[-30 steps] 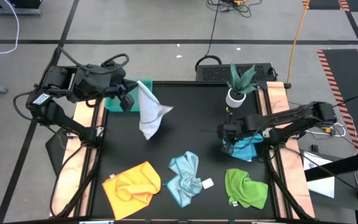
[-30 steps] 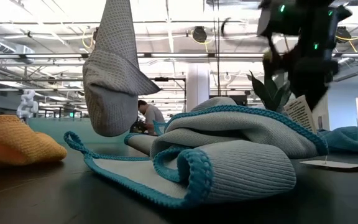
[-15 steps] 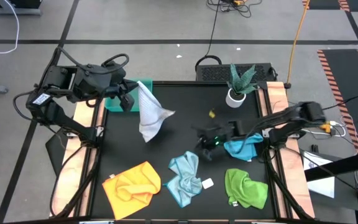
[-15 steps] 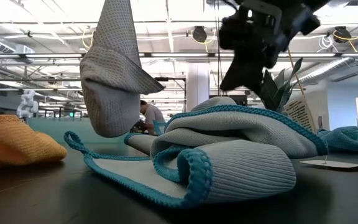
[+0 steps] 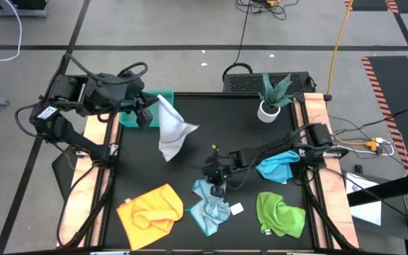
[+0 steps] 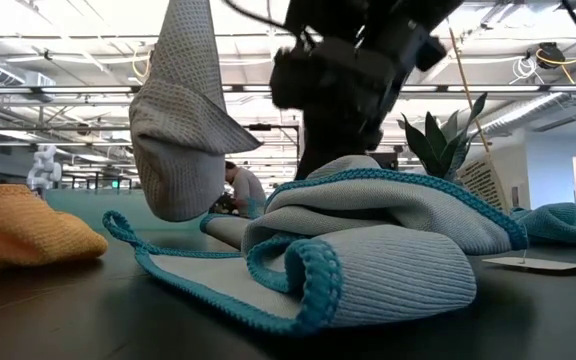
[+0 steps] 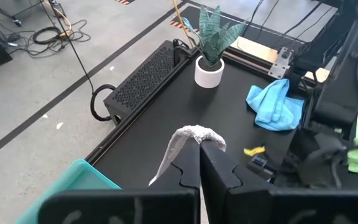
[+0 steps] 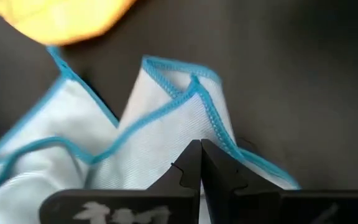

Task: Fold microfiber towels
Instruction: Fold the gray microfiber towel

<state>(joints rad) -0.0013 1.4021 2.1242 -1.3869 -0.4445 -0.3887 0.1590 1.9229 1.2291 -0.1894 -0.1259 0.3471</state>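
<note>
Black matte surface [image 5: 211, 127] on a grey workshop floor. Left pincer [image 5: 153, 106], clamped on the waffle-textured white-grey towel [image 5: 170, 131], holds it hanging as before. Crumpled yellow-orange towel [image 5: 151, 209], then blue-edged pale blue towel [image 5: 210, 204]. Right pincer [image 5: 217, 178], fingers together and empty, has swung from the bright blue towel [image 5: 276, 167] to above the pale one. Green towel [image 5: 278, 214] at right.

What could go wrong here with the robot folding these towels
1. The right gripper is shut right over the pale blue towel; closed fingers may just push the cloth, not catch it.
2. The left gripper holds the white-grey towel by one pinched bit, hanging bunched; it could slip.
3. The bright blue towel lies under the right arm and could be dragged.
</note>
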